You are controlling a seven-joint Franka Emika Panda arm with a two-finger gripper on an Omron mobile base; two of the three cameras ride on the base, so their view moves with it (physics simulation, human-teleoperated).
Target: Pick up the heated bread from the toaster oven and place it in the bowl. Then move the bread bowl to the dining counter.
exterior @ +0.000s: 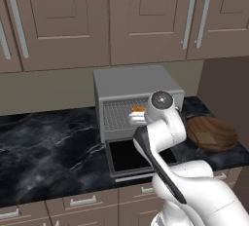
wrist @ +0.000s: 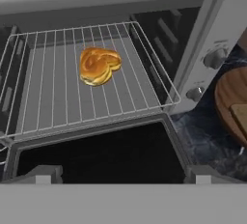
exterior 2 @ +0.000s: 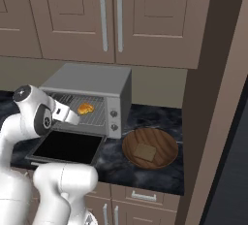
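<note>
Hand view: the jaws' (wrist: 123, 172) two tips stand well apart at the bottom corners, spread wide, gripping and touching nothing.
Jaws' place: over the dropped glass door (wrist: 96, 155), in front of the wire rack (wrist: 58, 102), short of the bread.
Heated bread (wrist: 99, 65): a golden lump lying on the rack inside the toaster oven (wrist: 226, 35), toward the back and near the middle, clear of the rack's edges.
Left base view: the arm (exterior: 163, 127) reaches toward the oven mouth; the bread (exterior: 139, 108) shows as an orange spot on the rack just beyond the hand.
Right base view: the toaster oven (exterior 2: 97, 81) sits on the black marble desk (exterior 2: 155, 115) under the upper cabinets (exterior 2: 160, 20), door down.
Bowl (exterior 2: 162, 146): on the desk just beside the oven's knob side, holding a tan square patch, apart from the jaws.
</note>
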